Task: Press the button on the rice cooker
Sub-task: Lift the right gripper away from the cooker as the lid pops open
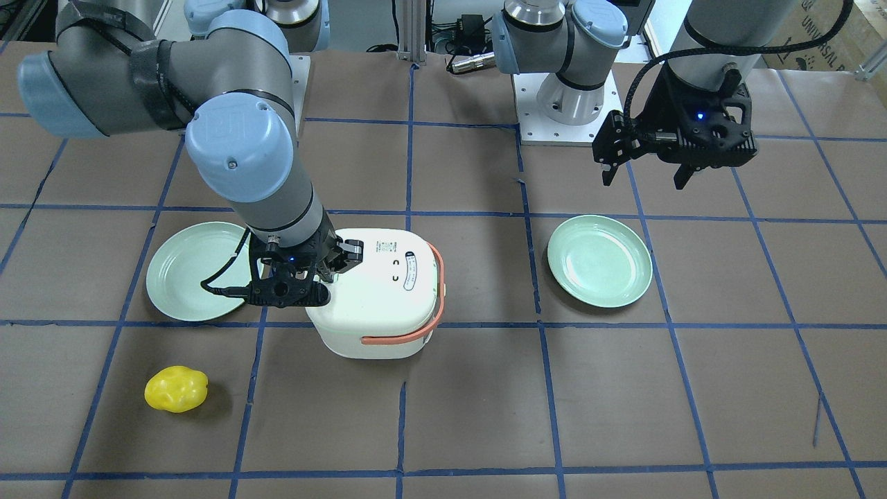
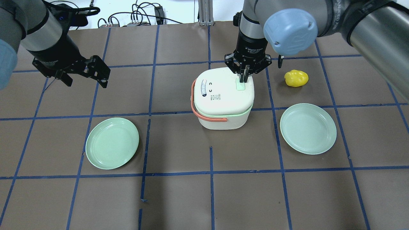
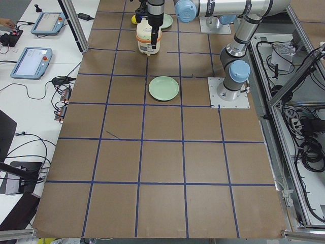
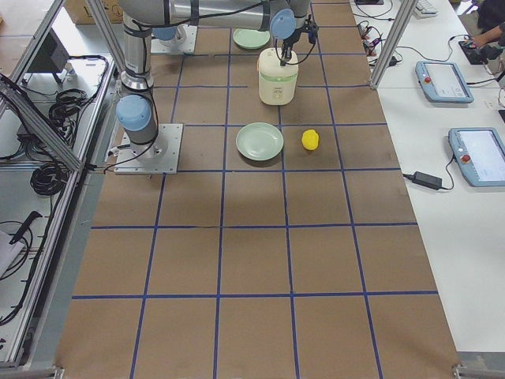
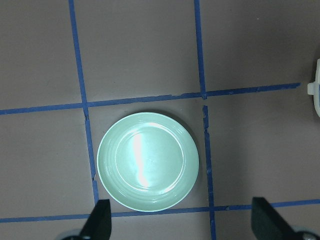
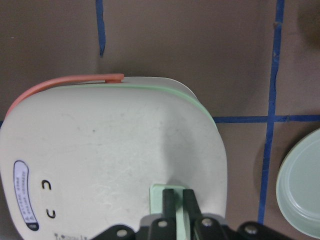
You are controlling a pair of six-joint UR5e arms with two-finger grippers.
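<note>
The white rice cooker [image 2: 220, 99] with an orange handle stands mid-table, lid closed. It also shows in the front view [image 1: 381, 291] and the right wrist view [image 6: 100, 165]. A pale green button [image 2: 240, 86] sits on the lid's far edge. My right gripper [image 2: 243, 78] is shut, pointing straight down, its joined fingertips [image 6: 170, 197] resting on the button [image 6: 157, 192]. My left gripper [image 2: 86, 83] is open and empty, hovering well left of the cooker, above a green plate [image 5: 147, 160].
Two green plates lie on the table, one to the left [image 2: 112, 143] and one to the right [image 2: 308, 128] of the cooker. A yellow lumpy object [image 2: 296, 78] lies just right of the right gripper. Blue tape lines grid the brown table.
</note>
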